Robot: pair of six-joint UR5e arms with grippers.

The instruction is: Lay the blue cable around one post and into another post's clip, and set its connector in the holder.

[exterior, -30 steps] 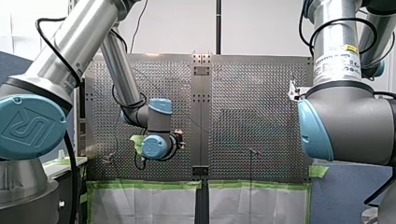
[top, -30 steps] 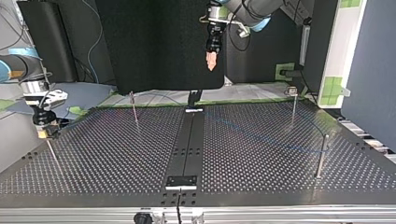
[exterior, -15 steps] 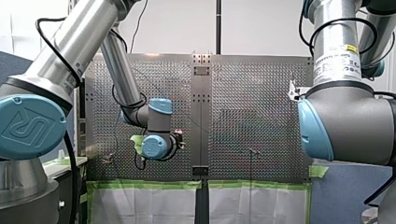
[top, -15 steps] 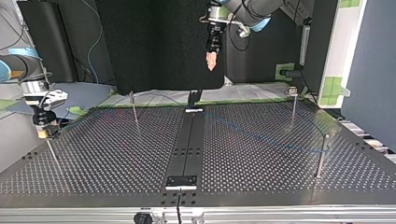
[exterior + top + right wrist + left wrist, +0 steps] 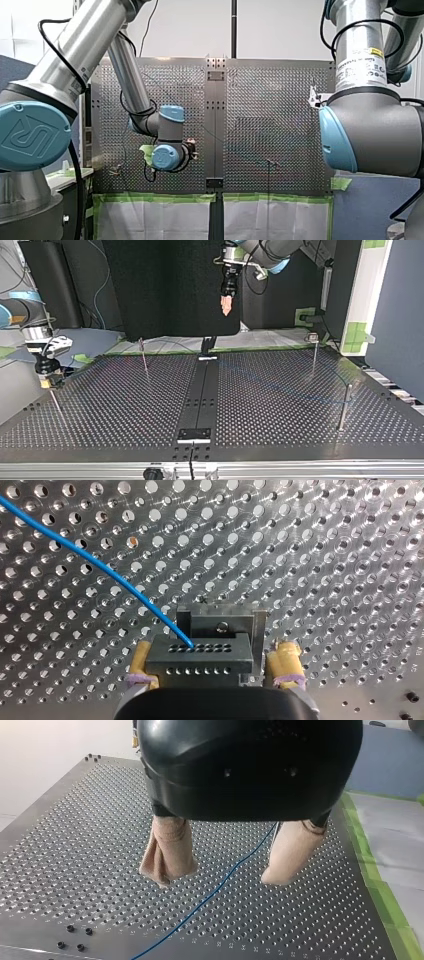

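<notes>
The connector (image 5: 200, 655) — a dark block with two rows of small holes — sits at my right gripper (image 5: 214, 676). It is right against the holder (image 5: 220, 622), a small metal bracket on the perforated table (image 5: 325, 555). I cannot tell whether the claw is clamping the block or has let go of it.

The step in hand looks to be seating the connector, and it seems nearly done. To do it well, keep the block square to the holder's walls and press it straight in until it stops. Only then should the claw release and back off along the same line, so nothing drags on the wire.

The blue cable (image 5: 100, 570) is thin and glossy. It leaves one hole in the block's upper row and curves away from the holder over the table. Further from the holder it runs beneath my left gripper (image 5: 221, 876), which hangs well above the plate with its beige pads (image 5: 170, 845) spread and nothing between them. Furthest from the holder, across the table, stands a post (image 5: 344, 407) — the cable there is too faint to say whether it goes around it.
</notes>
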